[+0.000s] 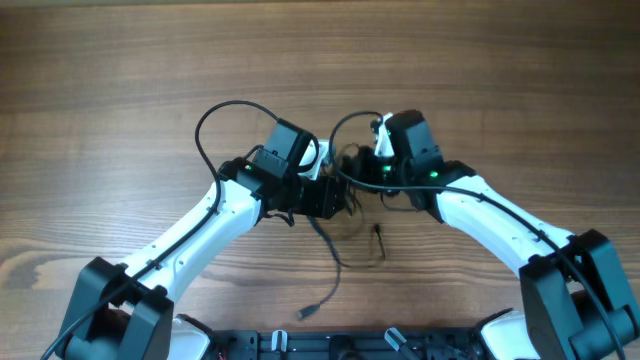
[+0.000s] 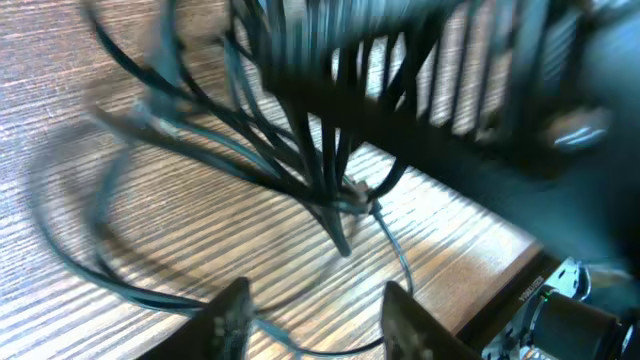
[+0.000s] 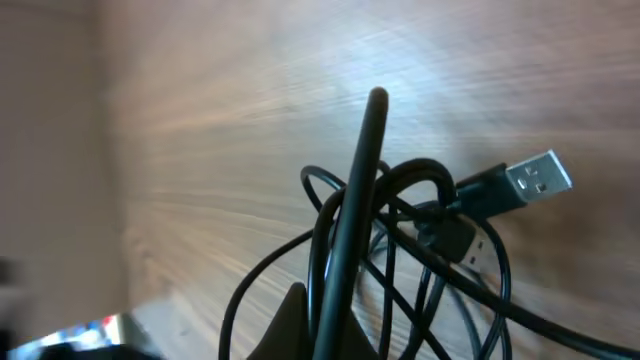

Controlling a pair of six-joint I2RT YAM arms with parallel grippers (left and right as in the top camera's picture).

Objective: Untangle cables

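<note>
The cables [image 1: 352, 172] form a black tangle between my two grippers at the table's middle. One strand trails toward the front and ends in a plug [image 1: 309, 312]. In the right wrist view the right gripper [image 3: 335, 322] is shut on a couple of strands of the cables [image 3: 420, 215], and a silvery USB plug [image 3: 538, 178] sticks out to the right. In the left wrist view blurred cables [image 2: 345, 195] hang in a bunch down to the wood. The left gripper [image 2: 320, 322] stands open well above the table. One thin strand crosses between its fingers, ungripped.
The wooden table [image 1: 120, 80] stretches bare at the back and sides. Its front edge [image 2: 520, 285] and the dark arm base [image 1: 340, 345] lie well in front of the left gripper. The right arm's blurred body [image 2: 560, 120] looms just above the left gripper.
</note>
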